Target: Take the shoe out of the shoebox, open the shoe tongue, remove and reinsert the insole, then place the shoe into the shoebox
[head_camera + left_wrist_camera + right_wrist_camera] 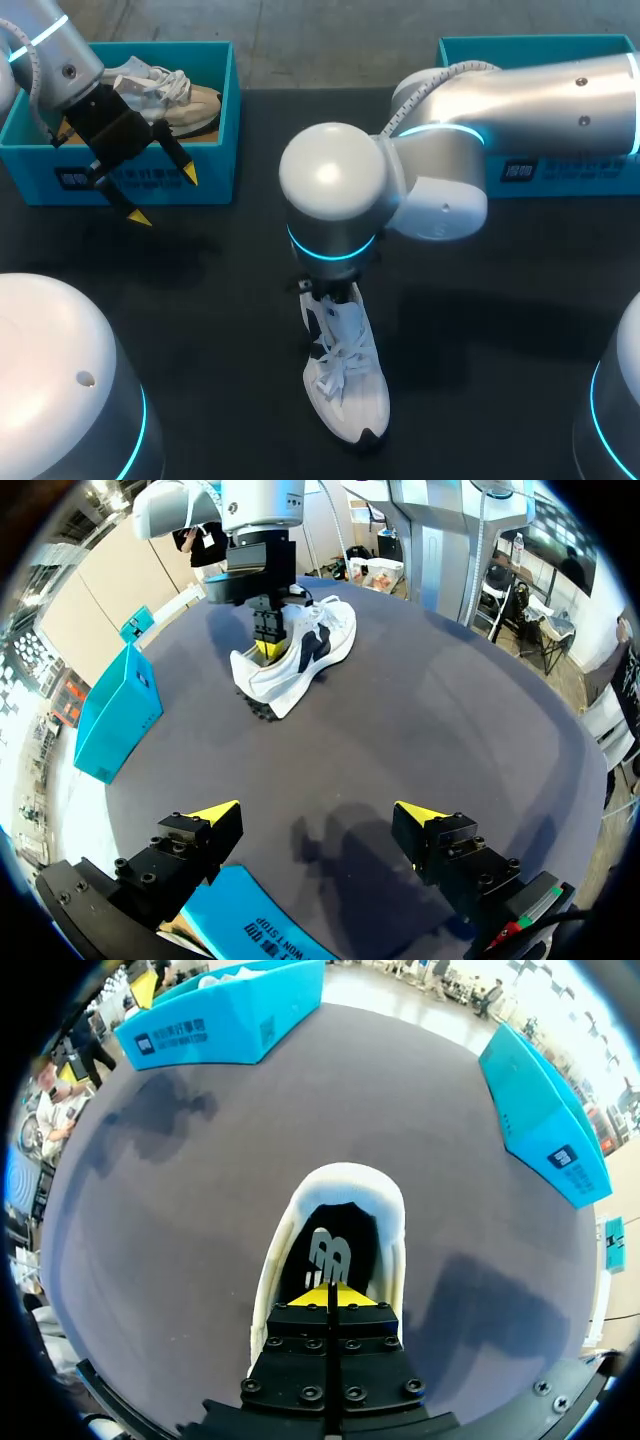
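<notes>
A white shoe [345, 385] lies on the dark table near its middle, toe toward the front edge. My right arm reaches over it from the right, and the right gripper [330, 1295] is shut, its yellow tips down inside the shoe's opening [345, 1175] just above the dark insole [330, 1250]. The left wrist view shows those tips [265, 645] at the shoe [300, 655]. My left gripper [165, 198] hangs open and holds nothing in front of the left teal shoebox [228, 110], with its fingers [215, 815] wide apart over the box's edge.
A second light shoe [165, 90] rests inside the left shoebox. Another teal shoebox [500, 45] stands at the back right. Two white round robot bases [60, 380] fill the front corners.
</notes>
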